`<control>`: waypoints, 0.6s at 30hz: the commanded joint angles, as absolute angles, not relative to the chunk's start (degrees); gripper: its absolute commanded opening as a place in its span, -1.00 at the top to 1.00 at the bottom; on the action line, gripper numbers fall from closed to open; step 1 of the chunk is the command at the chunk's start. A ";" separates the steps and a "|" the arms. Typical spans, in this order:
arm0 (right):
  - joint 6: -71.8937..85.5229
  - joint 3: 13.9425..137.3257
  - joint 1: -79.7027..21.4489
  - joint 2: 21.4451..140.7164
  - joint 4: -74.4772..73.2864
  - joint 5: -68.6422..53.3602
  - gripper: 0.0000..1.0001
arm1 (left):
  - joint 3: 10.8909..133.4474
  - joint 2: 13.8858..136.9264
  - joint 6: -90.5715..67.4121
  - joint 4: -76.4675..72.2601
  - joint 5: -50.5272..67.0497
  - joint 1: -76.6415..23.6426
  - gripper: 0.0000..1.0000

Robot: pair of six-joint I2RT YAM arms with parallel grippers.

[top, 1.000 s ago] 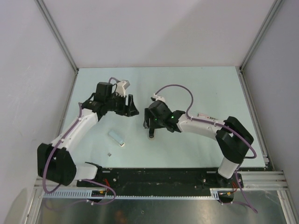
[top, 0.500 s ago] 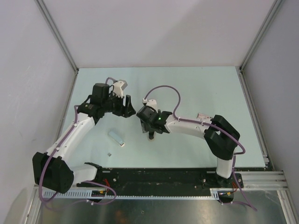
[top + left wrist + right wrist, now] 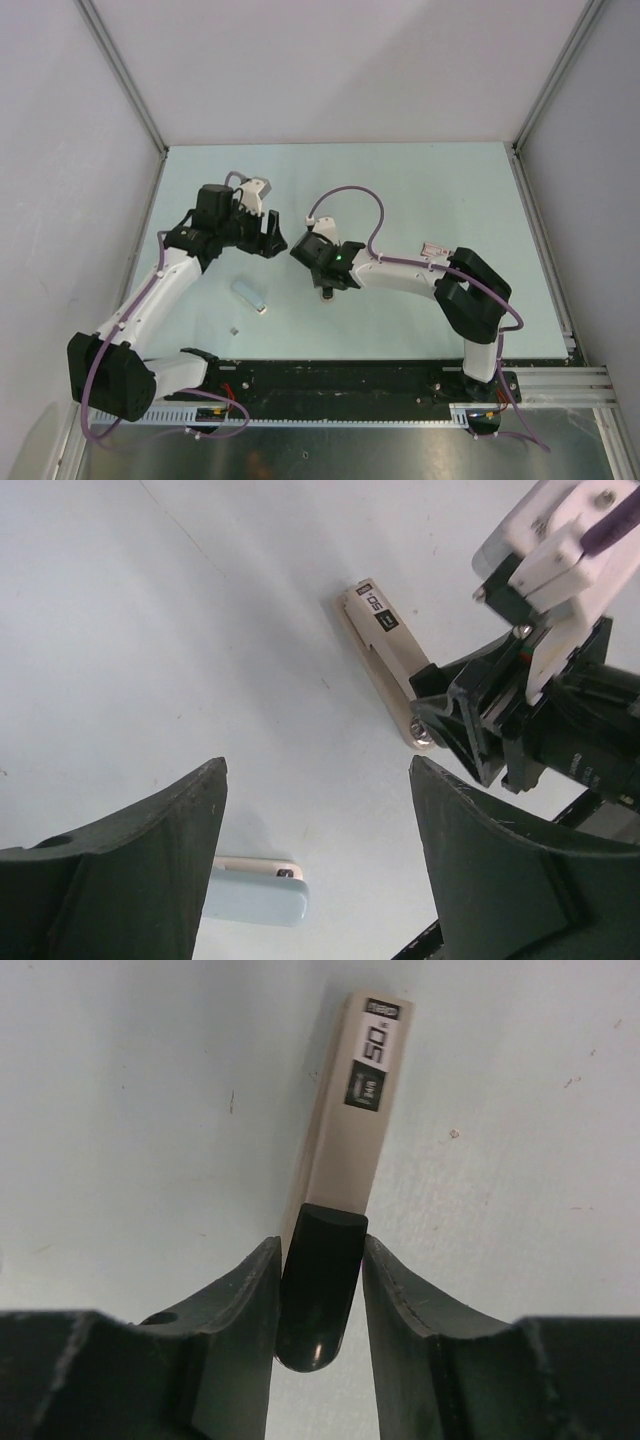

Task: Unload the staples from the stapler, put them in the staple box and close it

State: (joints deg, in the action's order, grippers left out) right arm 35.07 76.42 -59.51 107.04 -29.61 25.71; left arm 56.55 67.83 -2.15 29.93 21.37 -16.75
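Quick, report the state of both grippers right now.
Left gripper: open, jaws wide apart, holding nothing.
Right gripper: jaws closed on the black end of the stapler.

Pale table (image 3: pixel 450 190) with staples (image 3: pixel 251 294), two staplers

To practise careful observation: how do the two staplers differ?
One stapler is beige with a black end and a dark label; the other is pale blue with a whitish edge. The beige stapler is pinched between the fingers of the right gripper; the pale blue one lies free. Both are elongated and lie on the table.
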 commanded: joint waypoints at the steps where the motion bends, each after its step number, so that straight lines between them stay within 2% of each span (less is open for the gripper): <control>1: 35.72 78.27 -58.93 107.62 -27.79 25.09 0.23 | 54.82 67.12 3.56 29.53 22.08 -16.70 -0.57; 6: 36.29 78.22 -57.87 108.37 -27.42 23.25 0.33 | 53.39 67.29 5.95 29.44 20.40 -16.70 -0.57; 11: 36.13 78.23 -57.70 107.38 -25.35 22.21 0.68 | 52.36 67.43 6.83 29.39 23.50 -16.70 -0.66; 18: 36.62 78.05 -56.86 101.56 -17.81 21.20 0.97 | 51.08 68.02 8.71 29.41 28.82 -16.74 -0.67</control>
